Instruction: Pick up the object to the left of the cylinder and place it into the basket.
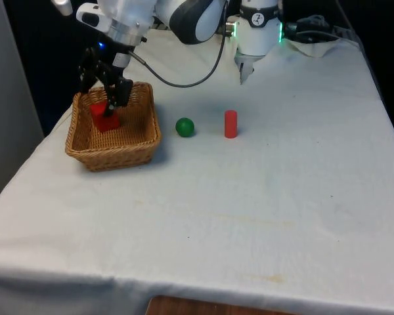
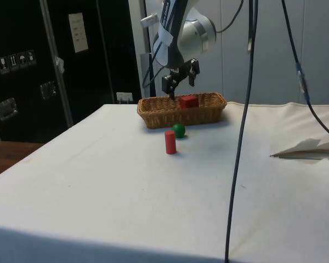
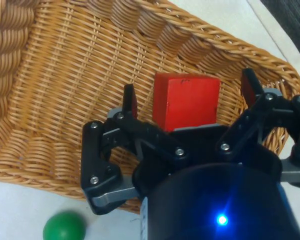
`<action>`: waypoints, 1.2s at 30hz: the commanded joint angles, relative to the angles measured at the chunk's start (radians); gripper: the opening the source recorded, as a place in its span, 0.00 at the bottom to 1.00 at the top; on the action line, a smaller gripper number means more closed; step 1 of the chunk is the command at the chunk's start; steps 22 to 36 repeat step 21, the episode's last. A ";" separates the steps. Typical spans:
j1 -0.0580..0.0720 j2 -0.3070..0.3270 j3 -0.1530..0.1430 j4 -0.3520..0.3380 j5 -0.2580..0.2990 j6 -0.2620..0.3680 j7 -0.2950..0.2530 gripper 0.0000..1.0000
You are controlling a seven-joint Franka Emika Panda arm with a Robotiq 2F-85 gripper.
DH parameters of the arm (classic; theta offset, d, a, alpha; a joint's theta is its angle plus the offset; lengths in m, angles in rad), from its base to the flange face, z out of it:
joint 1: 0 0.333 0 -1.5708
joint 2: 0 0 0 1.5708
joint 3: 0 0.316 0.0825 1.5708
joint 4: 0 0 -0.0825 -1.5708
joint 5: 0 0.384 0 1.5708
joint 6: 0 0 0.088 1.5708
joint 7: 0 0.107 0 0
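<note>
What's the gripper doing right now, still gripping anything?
Gripper: open, fingers clear of the red block, which sits between them in the basket. Holding nothing.

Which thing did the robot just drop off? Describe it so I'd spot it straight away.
Find the wicker basket near the table's edge at the front view's left. Inside, below the open gripper, lies a red block. It is boxy, unlike the red cylinder and green ball outside.

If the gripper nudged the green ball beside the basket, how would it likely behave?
The green ball looks round and smooth, so it would probably roll off freely on the flat white cloth. Pushed one way, the nearby basket wall might stop it. It looks rigid, unlikely to deform, though its weight can't be judged.
</note>
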 commanded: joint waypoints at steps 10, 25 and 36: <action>0.045 -0.042 -0.069 0.004 -0.017 -0.044 0.000 1.00; 0.063 -0.061 -0.091 0.005 -0.027 -0.052 -0.001 1.00; 0.063 -0.061 -0.091 0.005 -0.027 -0.052 -0.001 1.00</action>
